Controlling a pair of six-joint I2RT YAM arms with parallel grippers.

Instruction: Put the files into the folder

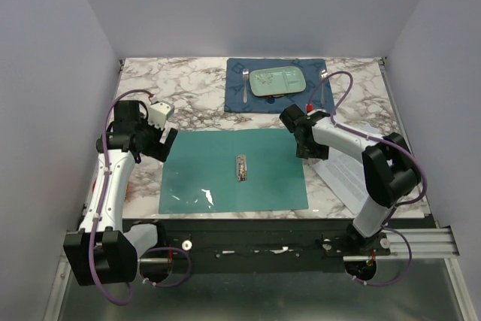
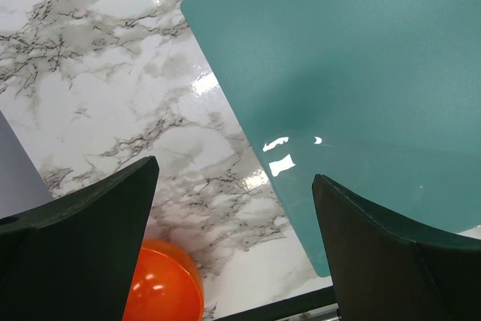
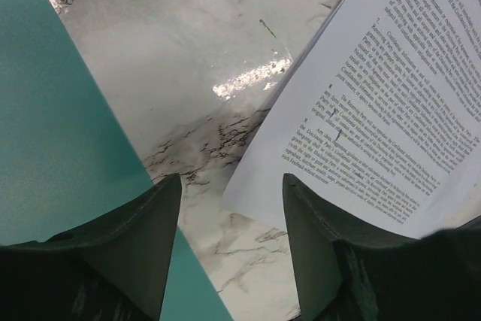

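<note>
The teal folder (image 1: 233, 170) lies open and flat in the middle of the table, with a metal clip (image 1: 241, 166) at its centre crease. It also shows in the left wrist view (image 2: 353, 73) and the right wrist view (image 3: 52, 140). The white printed files (image 1: 347, 169) lie at the right, partly under my right arm; they show in the right wrist view (image 3: 383, 103). My left gripper (image 1: 164, 145) is open and empty above the folder's left far corner. My right gripper (image 1: 304, 148) is open and empty above the bare strip between folder and files.
A dark blue placemat (image 1: 275, 85) at the back holds a pale green plate (image 1: 277, 81), a fork (image 1: 245, 84) and another utensil (image 1: 322, 80). An orange ball (image 2: 161, 283) lies near the left gripper by the table's front edge.
</note>
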